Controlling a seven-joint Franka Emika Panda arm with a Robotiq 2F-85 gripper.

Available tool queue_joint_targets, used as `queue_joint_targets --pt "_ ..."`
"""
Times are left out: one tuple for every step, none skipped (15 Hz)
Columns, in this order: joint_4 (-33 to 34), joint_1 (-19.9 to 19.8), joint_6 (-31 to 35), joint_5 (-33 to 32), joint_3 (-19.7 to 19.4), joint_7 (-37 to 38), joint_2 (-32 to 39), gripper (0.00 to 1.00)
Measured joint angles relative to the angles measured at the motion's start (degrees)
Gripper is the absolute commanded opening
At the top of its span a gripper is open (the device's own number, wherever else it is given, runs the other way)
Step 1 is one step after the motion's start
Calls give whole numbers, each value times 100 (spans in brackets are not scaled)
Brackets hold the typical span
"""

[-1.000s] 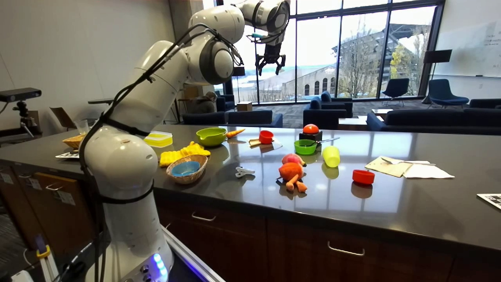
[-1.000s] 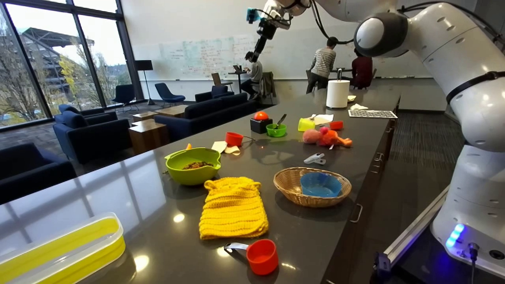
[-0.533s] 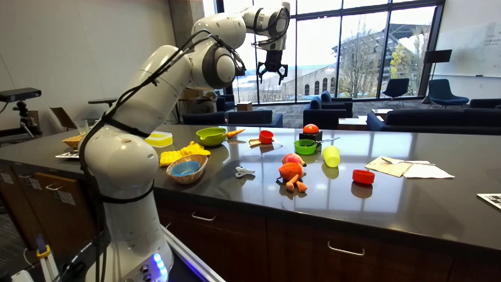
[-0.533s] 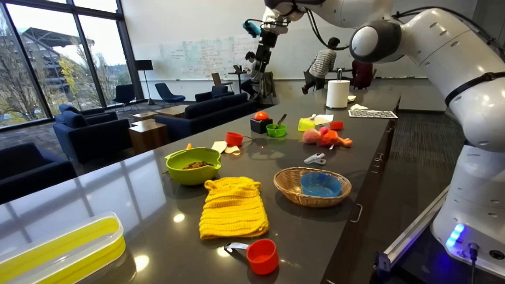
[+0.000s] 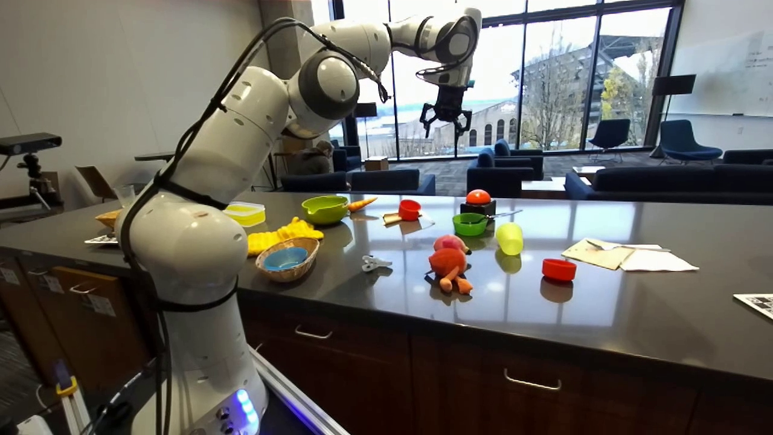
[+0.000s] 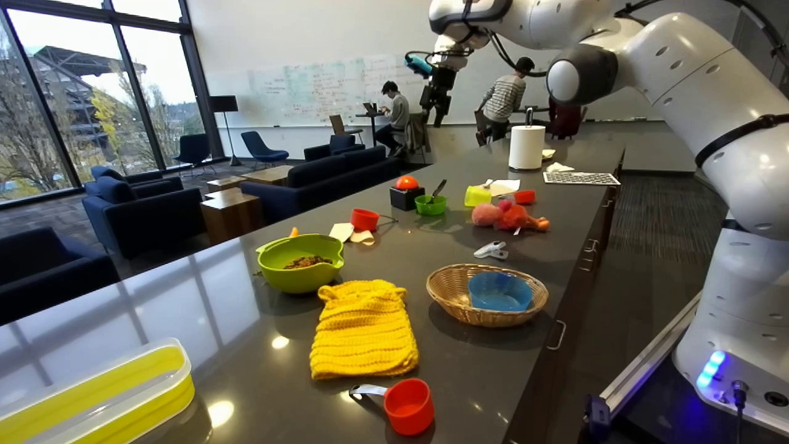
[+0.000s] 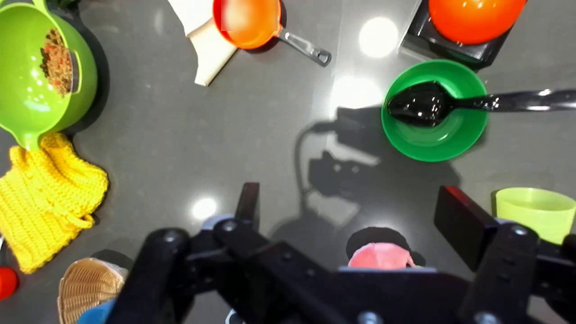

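My gripper [image 5: 444, 130] hangs in the air high above the dark counter, open, with nothing between its fingers. In the wrist view the fingers [image 7: 465, 225] stand wide apart over bare counter and a shadow. A pink and orange plush toy [image 5: 448, 261] lies below; in the wrist view only its pink top [image 7: 381, 256] shows above the gripper body. A green bowl [image 7: 416, 150] holding a black spoon [image 7: 508, 101] sits ahead of the jaws. A lime cup [image 7: 533, 213] lies on its side to the right of it. A white clip [image 6: 492, 250] rests near the toy.
Around these stand a red button on a black box [image 6: 407, 197], a red measuring cup [image 5: 409, 209] on paper, a lime mixing bowl [image 6: 299, 277] with grains, a yellow knitted cloth [image 6: 365, 333], a wicker basket [image 6: 447, 302] with a blue bowl, and a red cup [image 5: 558, 270] near napkins [image 5: 658, 261].
The gripper has come down and moved to the right in both exterior views, staying open. The things on the counter have kept their places.
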Motion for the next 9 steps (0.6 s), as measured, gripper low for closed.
queue_joint_targets --pt "197 -93 187 -149 283 51 60 100" --pt "356 -81 377 -151 407 49 124 100" --pt "463 38 535 -123 362 46 175 100" --pt "547 149 659 -123 335 46 217 100" --pt "610 243 748 -123 324 46 254 100" --pt "699 313 814 -139 335 43 303 100" --pt "811 365 884 -157 357 -35 363 100" --pt "918 416 971 -188 371 -216 412 100" --pt "1012 471 1049 -233 377 -419 450 100"
